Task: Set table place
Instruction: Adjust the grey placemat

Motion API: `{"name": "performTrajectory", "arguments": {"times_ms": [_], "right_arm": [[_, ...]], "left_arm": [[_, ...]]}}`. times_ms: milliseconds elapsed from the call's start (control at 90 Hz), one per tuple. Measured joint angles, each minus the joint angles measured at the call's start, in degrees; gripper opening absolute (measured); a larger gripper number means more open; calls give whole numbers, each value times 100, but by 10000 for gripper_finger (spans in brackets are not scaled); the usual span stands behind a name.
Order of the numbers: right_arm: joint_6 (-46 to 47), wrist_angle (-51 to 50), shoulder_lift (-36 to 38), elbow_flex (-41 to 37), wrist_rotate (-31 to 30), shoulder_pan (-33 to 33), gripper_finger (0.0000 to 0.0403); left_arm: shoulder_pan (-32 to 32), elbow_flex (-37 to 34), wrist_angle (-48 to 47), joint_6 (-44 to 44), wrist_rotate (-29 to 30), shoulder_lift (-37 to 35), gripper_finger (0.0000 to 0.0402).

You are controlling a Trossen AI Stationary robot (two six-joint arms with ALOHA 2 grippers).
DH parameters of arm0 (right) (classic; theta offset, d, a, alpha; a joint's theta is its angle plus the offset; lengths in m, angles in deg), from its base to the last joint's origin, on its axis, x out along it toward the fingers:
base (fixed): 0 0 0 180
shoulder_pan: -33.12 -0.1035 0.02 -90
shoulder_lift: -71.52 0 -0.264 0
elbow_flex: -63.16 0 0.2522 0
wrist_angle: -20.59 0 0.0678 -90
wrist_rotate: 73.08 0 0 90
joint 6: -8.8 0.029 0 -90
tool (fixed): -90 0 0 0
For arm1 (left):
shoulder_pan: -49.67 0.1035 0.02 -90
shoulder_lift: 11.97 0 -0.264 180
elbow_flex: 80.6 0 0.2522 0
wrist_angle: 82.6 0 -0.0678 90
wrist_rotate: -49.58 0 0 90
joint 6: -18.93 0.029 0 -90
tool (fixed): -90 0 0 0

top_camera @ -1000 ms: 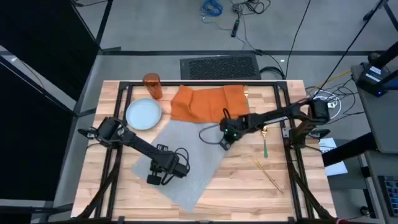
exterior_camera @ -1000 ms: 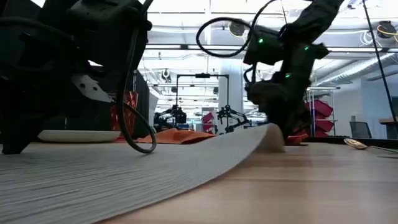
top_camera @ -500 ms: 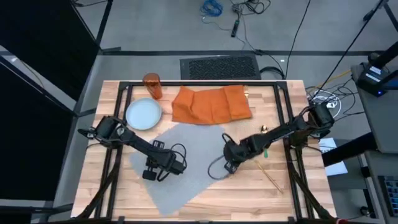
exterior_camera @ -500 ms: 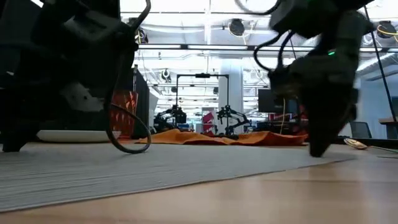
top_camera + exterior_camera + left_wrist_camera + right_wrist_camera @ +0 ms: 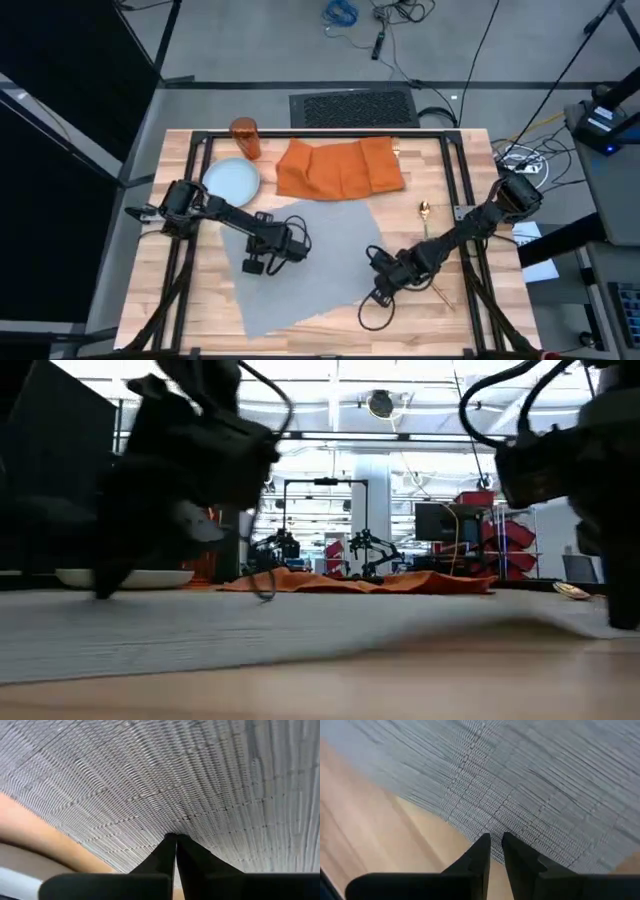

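Pinching the grey woven placemat point(image 5: 300, 255) from two sides, both grippers sit low on the light butcher-block table point(image 5: 330, 315). The left gripper point(image 5: 252, 266) is clamped on the mat's left edge; in its wrist view the two dark tapered fingers point(image 5: 167, 854) meet at a point with the ribbed cloth bunched and fanned out from between their tips. The right gripper point(image 5: 378, 296) grips the mat's right-hand corner, its fingers point(image 5: 481, 851) nearly together with only a thin slit between them and the fine-ribbed fabric running off ahead of them, bare pale wood beside it. Between the two grippers the mat lies as a skewed, angular sheet, mostly flat, with a slight lift near the right gripper in the low view. Beyond the left gripper, toward the table's far edge, rests a round pale-blue plate point(image 5: 231, 181), smooth and shallow, and just past it stands an orange translucent tumbler point(image 5: 245, 137). Past the mat's far edge lies a crumpled orange cloth napkin point(image 5: 338, 167), folded in soft ridges. Near the right arm lies a gold spoon point(image 5: 424, 212), and close beside the right gripper a slim gold utensil point(image 5: 441, 294) lies at an angle on the wood.
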Motion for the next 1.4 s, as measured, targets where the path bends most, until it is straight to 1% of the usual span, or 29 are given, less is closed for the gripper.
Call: {"name": "performTrajectory", "arguments": {"times_ms": [111, 256, 356, 556, 633, 756, 811, 889, 1133, 1278, 1400], "right_arm": [[155, 34, 0, 4, -76, -123, 38], [271, 201, -7, 10, -82, -305, 38], [235, 190, -56, 145, -115, -388, 38], [-57, 166, -109, 591, -277, -547, 38], [-275, -60, -114, 810, -577, -627, 38], [-432, -892, -114, 1172, -1050, -636, 38], [-571, -1109, -114, 1211, -1150, -509, 38], [-888, -1102, -114, 1204, -1154, -216, 38], [-2269, -1178, -114, 1184, -1322, 852, 38], [-2694, -1299, -107, 1057, -1319, 1522, 38], [-2959, -1098, -105, 907, -1149, 1858, 38]], "left_arm": [[271, 311, 113, 145, 120, 2, 0], [490, 443, -207, 254, 150, 0, 0], [505, 375, -469, 260, 131, -3, 0], [332, 209, -487, 245, -15, -7, 0], [257, 208, -411, 241, -28, -9, 0], [159, 306, -396, 91, -45, -13, 0], [108, 366, -369, 1, -101, -17, 0], [13, 424, -291, -75, -194, -20, 0], [-151, 545, -93, -249, -261, -22, 0], [-127, 547, 115, -375, -256, -22, 0], [-127, 547, 274, -382, -254, -22, 0]]}}
